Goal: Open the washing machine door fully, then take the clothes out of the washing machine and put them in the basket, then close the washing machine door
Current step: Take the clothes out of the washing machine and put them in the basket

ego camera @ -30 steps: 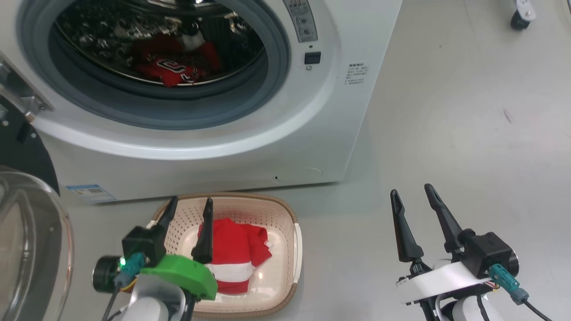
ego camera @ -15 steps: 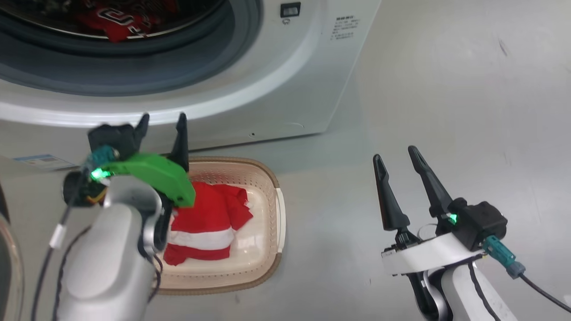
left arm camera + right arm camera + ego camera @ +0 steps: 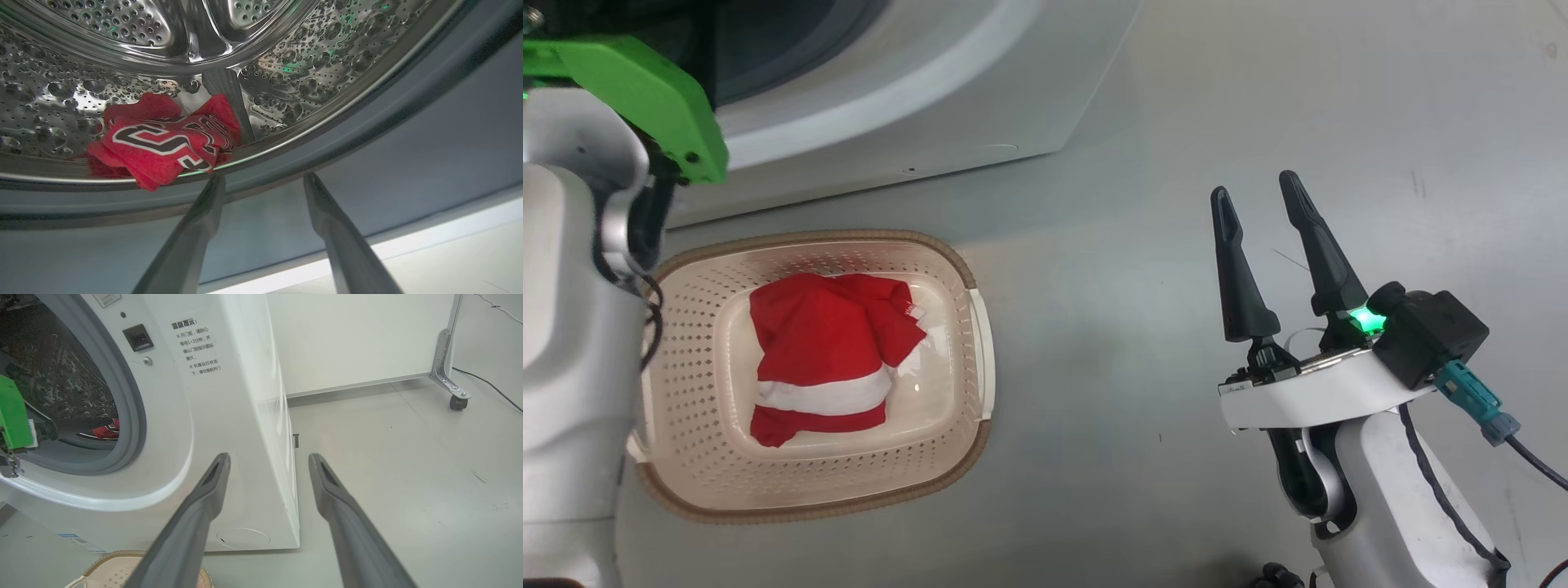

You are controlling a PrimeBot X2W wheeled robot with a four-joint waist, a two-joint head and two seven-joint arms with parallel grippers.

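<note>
The head view's top edge is cutting off the washing machine [image 3: 915, 106], and the left arm's green mount [image 3: 645, 90] is hiding its opening. The left claw [image 3: 263, 176] is pointing into the drum [image 3: 306, 61], released and empty, near the lettered jersey [image 3: 163, 143] at the drum's near lip. The right claw [image 3: 1254, 186] is hovering released, right of the basket [image 3: 809, 490], which is holding a red garment [image 3: 825, 359].

Left wrist: bright green plastic bracket [image 3: 645, 90] is fitted.
Right wrist: teal cable plug [image 3: 1470, 392] is attached beside black camera block [image 3: 1425, 335].
</note>
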